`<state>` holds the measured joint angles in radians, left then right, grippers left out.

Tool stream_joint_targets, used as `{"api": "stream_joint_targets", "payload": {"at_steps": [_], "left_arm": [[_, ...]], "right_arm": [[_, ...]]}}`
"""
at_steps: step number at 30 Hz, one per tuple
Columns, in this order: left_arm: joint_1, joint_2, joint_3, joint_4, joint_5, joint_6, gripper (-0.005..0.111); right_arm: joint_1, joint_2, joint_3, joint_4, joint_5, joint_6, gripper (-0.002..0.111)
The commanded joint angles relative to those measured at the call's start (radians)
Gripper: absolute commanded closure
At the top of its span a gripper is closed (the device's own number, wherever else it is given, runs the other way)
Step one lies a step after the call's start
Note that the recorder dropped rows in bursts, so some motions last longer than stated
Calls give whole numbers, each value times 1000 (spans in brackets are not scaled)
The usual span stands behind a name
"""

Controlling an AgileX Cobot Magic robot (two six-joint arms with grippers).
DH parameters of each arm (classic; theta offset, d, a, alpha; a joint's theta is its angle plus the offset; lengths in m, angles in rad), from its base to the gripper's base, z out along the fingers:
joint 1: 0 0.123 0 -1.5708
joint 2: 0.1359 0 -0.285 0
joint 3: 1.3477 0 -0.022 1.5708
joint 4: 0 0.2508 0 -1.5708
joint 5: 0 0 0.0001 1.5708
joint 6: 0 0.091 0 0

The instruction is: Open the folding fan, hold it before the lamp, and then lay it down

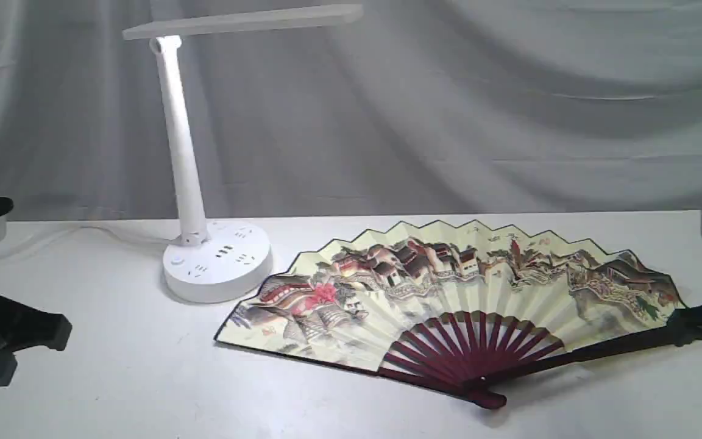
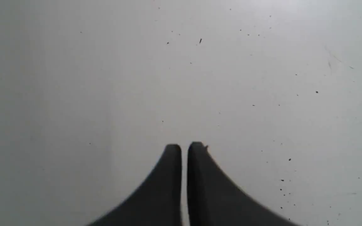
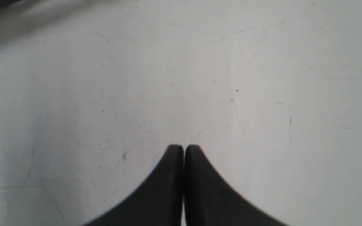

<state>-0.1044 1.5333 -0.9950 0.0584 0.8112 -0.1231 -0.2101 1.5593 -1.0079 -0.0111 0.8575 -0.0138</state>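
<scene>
Left gripper (image 2: 184, 147) is hanging pinched shut, empty, over the table (image 2: 105, 78). Right of the lamp (image 1: 187, 183), the fan (image 1: 448, 286) is lying spread flat. The right gripper (image 3: 184, 147), likewise closed and empty, should probably be lifting straight up, avoiding the ribs.

Lamp (image 1: 217, 263) just beside fan (image 1: 448, 286); table (image 1: 113, 378) foreground free.

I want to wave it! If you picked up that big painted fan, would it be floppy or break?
Probably light: the folding fan is mostly thin pleated paper. The paper would likely bend or tear if pinched, so treat it as fragile. The dark wooden ribs look stiffer, likely the safer place to hold.
</scene>
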Motion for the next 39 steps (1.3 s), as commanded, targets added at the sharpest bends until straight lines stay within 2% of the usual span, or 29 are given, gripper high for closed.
{"api": "stream_joint_targets", "payload": {"at_steps": [1, 18, 22, 30, 39], "left_arm": [[2, -9, -9, 11, -28, 2, 107], [2, -9, -11, 42, -22, 2, 107], [2, -9, -11, 42, -17, 23, 107], [2, -11, -11, -36, 16, 83, 107], [2, -168, -11, -52, -3, 99, 107]], "right_arm": [[-6, -7, 5, 21, -14, -40, 108], [3, -7, 5, 11, -34, -88, 108], [46, -28, 5, -6, -46, -84, 108], [81, -109, 5, -4, -46, -64, 108], [81, -116, 24, -3, -52, -64, 108]]}}
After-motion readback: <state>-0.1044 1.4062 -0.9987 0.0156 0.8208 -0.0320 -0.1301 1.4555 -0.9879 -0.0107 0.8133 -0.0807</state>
